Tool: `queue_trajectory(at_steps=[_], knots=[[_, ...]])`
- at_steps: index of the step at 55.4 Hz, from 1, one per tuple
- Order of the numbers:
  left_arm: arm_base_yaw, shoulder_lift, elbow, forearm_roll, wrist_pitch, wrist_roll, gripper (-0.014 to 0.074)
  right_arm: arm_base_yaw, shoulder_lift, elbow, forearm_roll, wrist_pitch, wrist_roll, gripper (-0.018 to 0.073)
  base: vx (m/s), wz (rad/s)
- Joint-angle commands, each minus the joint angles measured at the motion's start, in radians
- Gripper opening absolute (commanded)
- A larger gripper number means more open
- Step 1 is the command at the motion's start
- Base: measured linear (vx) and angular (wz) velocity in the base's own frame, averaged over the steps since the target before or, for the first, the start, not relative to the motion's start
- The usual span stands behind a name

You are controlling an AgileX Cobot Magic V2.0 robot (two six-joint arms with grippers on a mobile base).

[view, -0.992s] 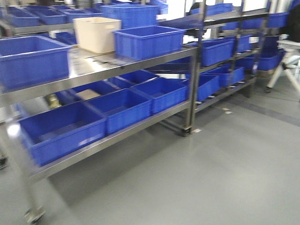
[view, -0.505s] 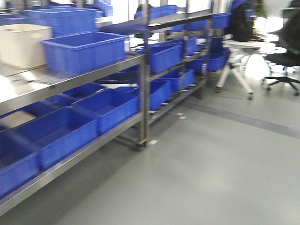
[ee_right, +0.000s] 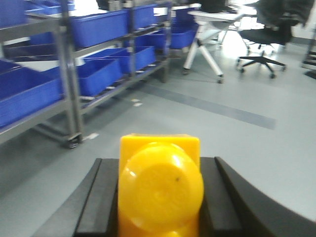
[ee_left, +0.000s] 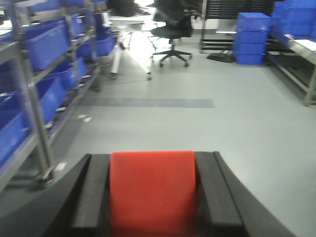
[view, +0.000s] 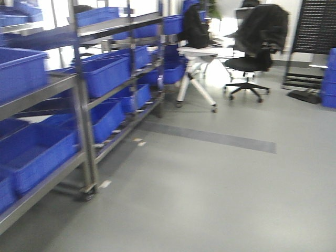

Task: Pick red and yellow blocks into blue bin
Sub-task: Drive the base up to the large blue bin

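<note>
My left gripper [ee_left: 153, 159] is shut on the small red block [ee_left: 152, 192], which fills the gap between the two black fingers [ee_left: 91, 192]. My right gripper [ee_right: 159, 162] is shut on the yellow block [ee_right: 160, 185], a round stud facing the camera. Both are held up above grey floor. Several blue bins sit on the steel rack; a large one [view: 21, 73] on the upper shelf is cut off by the left edge of the front view. I cannot tell which of them is the task's blue bin.
The steel rack [view: 84, 131] runs along the left on castered posts [view: 86, 193]. A black office chair [view: 252, 58] and a white-legged table [view: 197, 79] stand behind. Stacked blue crates [ee_left: 253, 37] and another bench [ee_left: 303, 64] are at the right. A dark strip [view: 210, 137] crosses the floor.
The front view has swung right: the rack slid to the left, the beige tub left the frame, and the chair and table came into view.
</note>
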Motion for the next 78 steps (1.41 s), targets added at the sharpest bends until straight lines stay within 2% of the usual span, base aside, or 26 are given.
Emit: queue_trajectory(at_steps=[1,22,46,78], knots=[[-0.005,-0.001,-0.026,-0.005,-0.078,-0.008,0.0002,-0.004,0.005,-0.030,-0.013,-0.087,-0.005,-0.0011,0.57,-0.45],[-0.005,-0.001,-0.026,-0.005,-0.076,-0.008,0.0002,-0.004,0.005,-0.030,-0.013,-0.087,-0.005,-0.0011,0.58,-0.34],[-0.005,-0.001,-0.026,-0.005,-0.075,-0.008,0.0002,-0.004,0.005,-0.030,-0.013,-0.087,-0.005,-0.0011,0.60,-0.09],[-0.005,0.001,-0.026,-0.005,-0.075,-0.008,0.0002,-0.004,0.005,-0.030,-0.013,-0.087,-0.005,-0.0011,0.53,0.33]])
